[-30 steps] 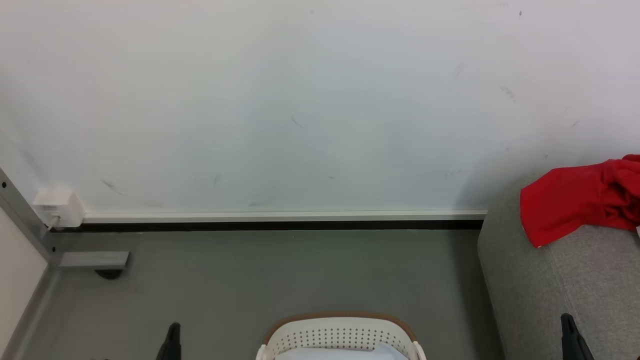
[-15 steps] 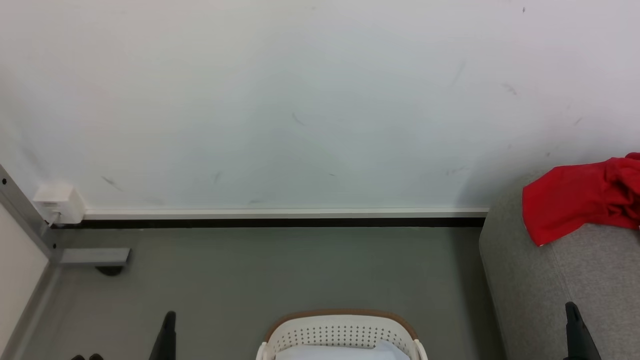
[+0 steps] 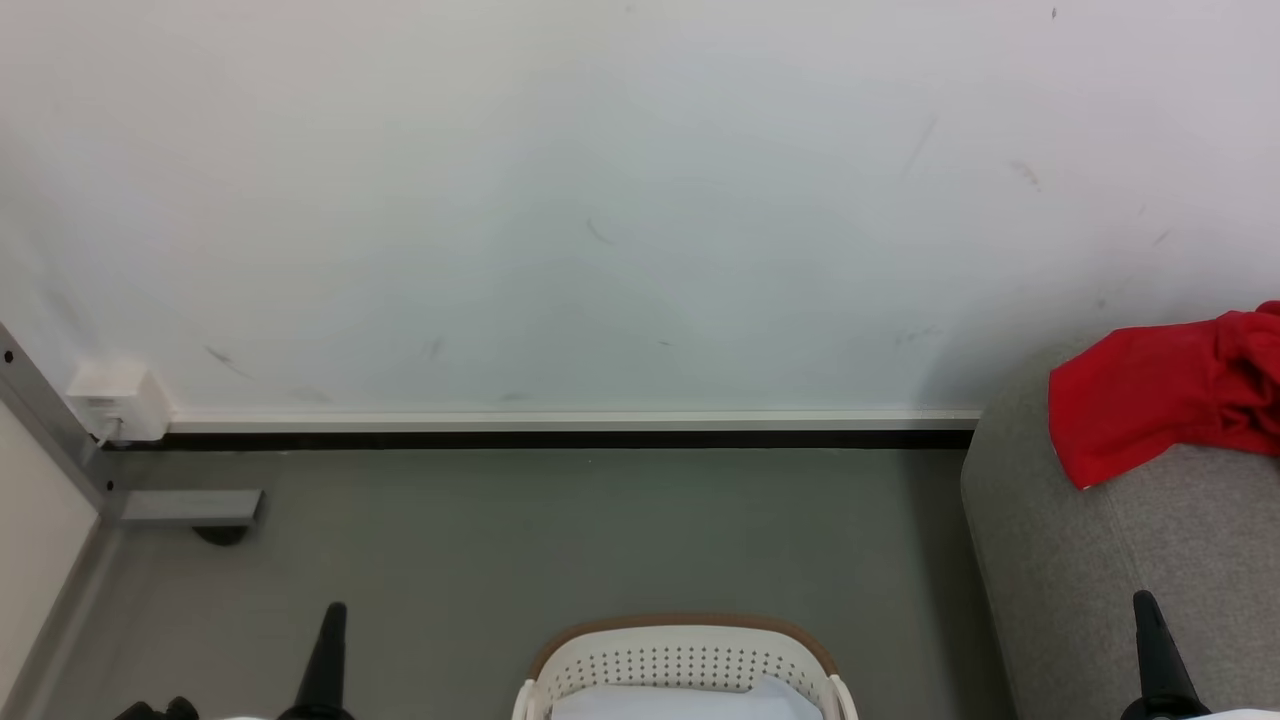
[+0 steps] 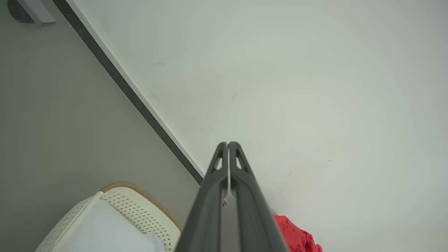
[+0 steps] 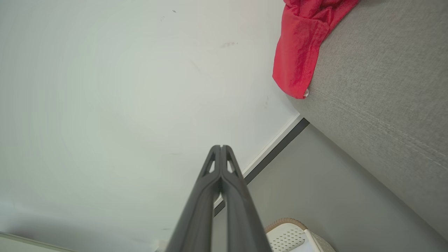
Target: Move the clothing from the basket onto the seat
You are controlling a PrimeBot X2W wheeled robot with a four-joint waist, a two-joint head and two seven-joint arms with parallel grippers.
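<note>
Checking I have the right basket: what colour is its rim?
The rim of the basket is tan-brown, above white perforated walls; clearest in the head view.

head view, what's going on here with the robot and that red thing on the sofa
Nothing is being handled right now. The red garment lies draped over the rounded edge of the grey sofa, out of the white laundry basket, which holds a pale blue-white cloth. The left tool and right tool are both shut and empty, fingers pointing up on either side of the basket.
</note>
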